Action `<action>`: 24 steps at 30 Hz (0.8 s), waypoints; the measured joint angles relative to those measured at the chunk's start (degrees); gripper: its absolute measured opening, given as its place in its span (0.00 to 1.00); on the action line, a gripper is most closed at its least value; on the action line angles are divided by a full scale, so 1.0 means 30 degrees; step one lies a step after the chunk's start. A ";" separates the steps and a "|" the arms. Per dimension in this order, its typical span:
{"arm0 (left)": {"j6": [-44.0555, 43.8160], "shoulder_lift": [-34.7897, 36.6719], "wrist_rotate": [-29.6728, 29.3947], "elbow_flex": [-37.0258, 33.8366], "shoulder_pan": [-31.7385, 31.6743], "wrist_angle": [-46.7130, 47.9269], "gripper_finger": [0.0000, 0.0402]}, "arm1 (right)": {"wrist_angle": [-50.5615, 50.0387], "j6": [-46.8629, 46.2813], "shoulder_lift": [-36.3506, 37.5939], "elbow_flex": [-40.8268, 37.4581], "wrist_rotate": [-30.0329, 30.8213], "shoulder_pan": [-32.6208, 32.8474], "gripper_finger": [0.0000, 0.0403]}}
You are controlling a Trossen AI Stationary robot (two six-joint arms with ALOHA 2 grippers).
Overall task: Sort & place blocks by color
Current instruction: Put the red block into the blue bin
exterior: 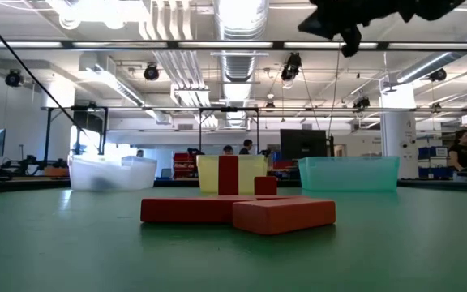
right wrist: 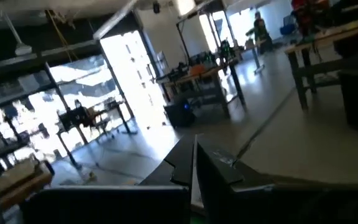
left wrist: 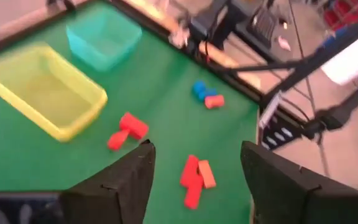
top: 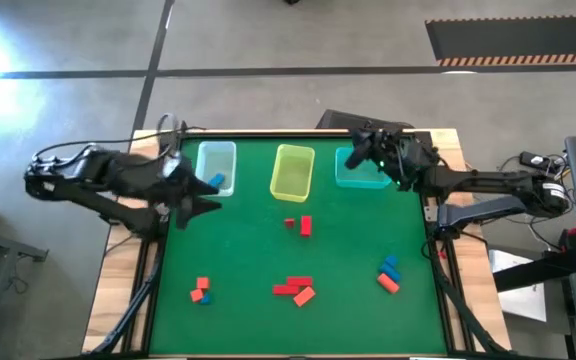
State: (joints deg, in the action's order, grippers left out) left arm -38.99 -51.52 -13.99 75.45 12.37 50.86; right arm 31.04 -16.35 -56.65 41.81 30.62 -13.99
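Small blocks lie in clusters on the green table: two red ones (top: 299, 224) mid-table, a red, orange and blue group (top: 201, 290) near left, red and orange bars (top: 295, 290) near middle, blue and orange ones (top: 388, 275) near right. One blue block (top: 215, 181) lies in the clear bin (top: 216, 160). My left gripper (left wrist: 194, 163) hangs open and empty over the table's left part, beside the clear bin. My right gripper (right wrist: 193, 158) is shut, raised over the teal bin (top: 360, 172), and points out into the room.
The clear, yellow (top: 293, 170) and teal bins stand in a row along the table's far edge. Bare green mat lies between the block clusters. In the low view a red bar (exterior: 193, 209) and an orange block (exterior: 282, 215) lie nearest the camera.
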 joint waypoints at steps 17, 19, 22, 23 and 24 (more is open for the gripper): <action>0.1521 -0.0679 -0.3208 -0.3966 0.1600 0.0331 0.16 | -0.6726 -0.2320 -0.2642 0.6409 -0.6555 0.0911 0.02; 0.1126 -0.0821 -0.2867 -0.5128 0.1431 0.0241 0.12 | -0.9054 -0.3582 -0.2828 0.7684 -0.7772 0.1577 0.02; 0.0260 -0.1103 -0.2774 -0.6927 0.0923 0.0098 0.07 | -1.3812 -0.6150 -0.3534 0.9480 -0.8523 0.2745 0.02; 0.0110 -0.1235 -0.2680 -0.7561 0.0733 -0.0016 0.06 | -1.5513 -0.7222 -0.3857 0.9988 -0.8579 0.3184 0.02; 0.0006 -0.1352 -0.2614 -0.8176 0.0537 -0.0251 0.05 | -1.7343 -0.8430 -0.4167 1.0402 -0.8590 0.3596 0.02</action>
State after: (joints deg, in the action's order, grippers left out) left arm -38.97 -55.58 -21.83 50.92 13.98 50.11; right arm -20.99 -41.64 -69.15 73.02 4.85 -3.20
